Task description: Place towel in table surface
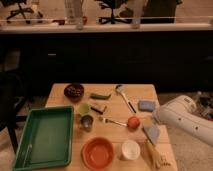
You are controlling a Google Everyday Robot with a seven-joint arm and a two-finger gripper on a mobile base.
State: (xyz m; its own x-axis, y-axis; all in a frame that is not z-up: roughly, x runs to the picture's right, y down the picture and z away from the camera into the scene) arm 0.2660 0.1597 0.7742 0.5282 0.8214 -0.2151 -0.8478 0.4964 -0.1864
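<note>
A blue-grey towel (151, 133) shows at the right side of the wooden table (145, 92), just under the end of my white arm (185, 120). The gripper (153, 124) is at the arm's tip, directly above the towel and clear of the table top. I cannot tell whether the towel hangs from the gripper or rests on the wood. The arm reaches in from the right edge of the camera view.
A green tray (42, 137) fills the table's left. A dark bowl (74, 90), green vegetable (100, 96), spatula (125, 97), blue pad (146, 105), green cup (84, 108), metal cup (87, 121), fork (112, 121), orange ball (132, 122), orange bowl (97, 152), white cup (130, 149) and yellow brush (157, 156) are spread around.
</note>
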